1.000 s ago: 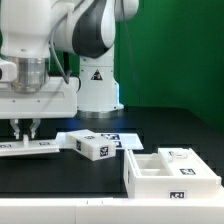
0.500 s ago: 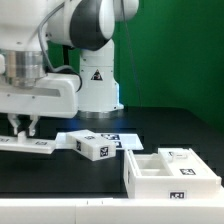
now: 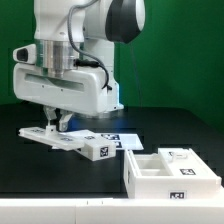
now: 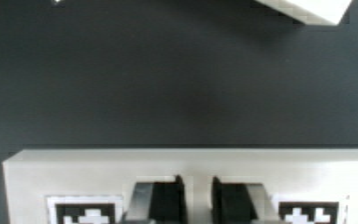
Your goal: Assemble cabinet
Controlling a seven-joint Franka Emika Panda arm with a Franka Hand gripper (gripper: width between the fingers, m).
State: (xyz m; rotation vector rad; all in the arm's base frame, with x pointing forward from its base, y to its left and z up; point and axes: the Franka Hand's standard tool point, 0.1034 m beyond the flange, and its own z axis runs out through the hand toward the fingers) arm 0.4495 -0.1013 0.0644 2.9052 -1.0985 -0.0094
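Between tips of my pincer: flat panel, pinched tight. Well apart from pincer, compartmented box on counter.

We see a matte black worktop across the lower half of the exterior view; its dark surface also fills most of the wrist view. A thin flat white marker board with black square tags lies on it near the frame's centre. A plain green backdrop fills the upper right and shows again at the upper left. A pale strip runs along the bottom edge.
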